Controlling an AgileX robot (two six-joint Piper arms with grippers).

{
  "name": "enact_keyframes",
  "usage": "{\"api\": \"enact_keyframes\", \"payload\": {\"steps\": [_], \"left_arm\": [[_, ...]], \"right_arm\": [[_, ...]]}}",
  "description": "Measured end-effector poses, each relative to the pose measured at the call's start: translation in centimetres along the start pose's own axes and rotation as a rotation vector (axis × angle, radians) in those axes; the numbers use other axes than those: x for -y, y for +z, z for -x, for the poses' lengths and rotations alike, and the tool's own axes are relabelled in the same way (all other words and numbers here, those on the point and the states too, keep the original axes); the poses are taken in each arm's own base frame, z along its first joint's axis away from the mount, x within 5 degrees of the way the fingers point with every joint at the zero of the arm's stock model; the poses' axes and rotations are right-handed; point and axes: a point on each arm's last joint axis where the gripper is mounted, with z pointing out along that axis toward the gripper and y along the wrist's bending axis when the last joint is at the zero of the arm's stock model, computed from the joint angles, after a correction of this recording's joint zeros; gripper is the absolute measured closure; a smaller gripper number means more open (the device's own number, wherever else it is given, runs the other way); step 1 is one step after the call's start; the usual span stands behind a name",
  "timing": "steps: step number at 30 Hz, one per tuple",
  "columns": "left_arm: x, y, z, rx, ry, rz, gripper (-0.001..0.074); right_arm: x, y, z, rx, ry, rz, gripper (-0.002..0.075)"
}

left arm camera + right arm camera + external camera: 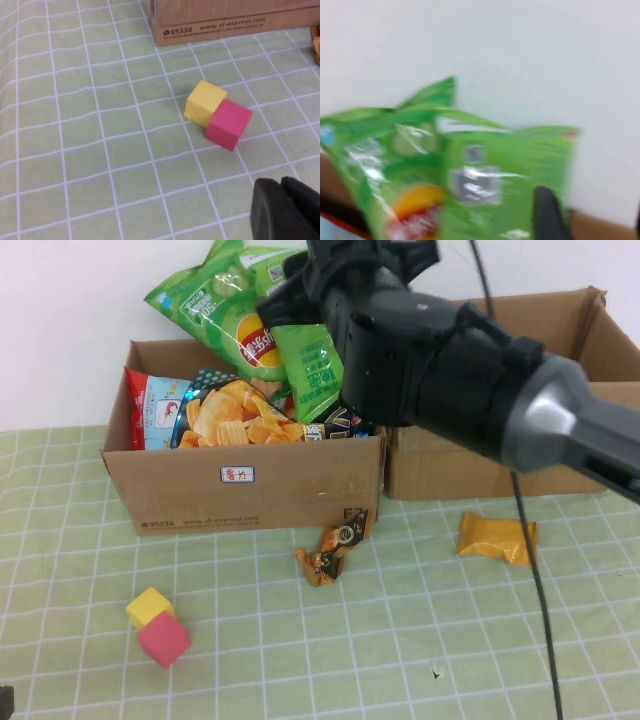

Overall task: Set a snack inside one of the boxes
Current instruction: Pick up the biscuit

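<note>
Looking down from the high view, my right arm (470, 380) fills most of the upper right, reaching across toward the far left where the green chip bags (255, 325) stick up out of the left cardboard box (250, 485). My right jaws (300, 285) are up at those bags, over the far side of that box. Honestly can't tell if the right jaws are open or closed, or if they've got hold of a bag; the arm hides them from above, and the right wrist view is just two blurry green bags below white wall, with one dark finger (547, 215) at the edge.

That left box is packed: a red and white bag (152, 410) at its left end and an orange chip bag (230, 415) in the middle. The second cardboard box (560, 330) sits just to the right of it, touching or nearly so, mostly behind my arm.

Out on the green checked counter (400, 640), a small brown snack packet (335, 548) leans at the near right corner of the left box, and an orange snack packet (497, 538) lies flat near the second box. A yellow cube (150, 606) and a pink cube (164, 638) sit touching at near left.

My left jaws (287, 210) hang low over the counter just near the cubes, holding nothing; they are shut.
</note>
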Motion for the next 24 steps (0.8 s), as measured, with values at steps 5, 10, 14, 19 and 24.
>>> {"api": "enact_keyframes", "payload": {"steps": [5, 10, 14, 19, 24], "left_arm": [[0.0, 0.0, 0.0, 0.001, -0.007, -0.004, 0.0737], [0.1, 0.0, 0.0, 0.001, -0.009, -0.007, 0.0737], [0.1, 0.0, 0.0, 0.001, -0.009, -0.007, 0.0737], [0.1, 0.0, 0.0, 0.001, -0.009, -0.007, 0.0737], [0.1, 0.0, 0.0, 0.001, -0.009, -0.007, 0.0737]], "right_arm": [[-1.2, -4.5, 0.0, -0.090, -0.259, -0.121, 0.0652], [-3.3, -6.8, -4.3, -0.213, -0.483, -0.121, 0.0717], [-2.5, -8.2, -7.9, -0.275, -0.509, -0.074, 0.0725], [0.5, -12.2, -10.5, -0.295, -0.392, 0.039, 0.0727], [3.5, -15.5, -13.0, -0.335, -0.245, 0.050, 0.0728]]}}
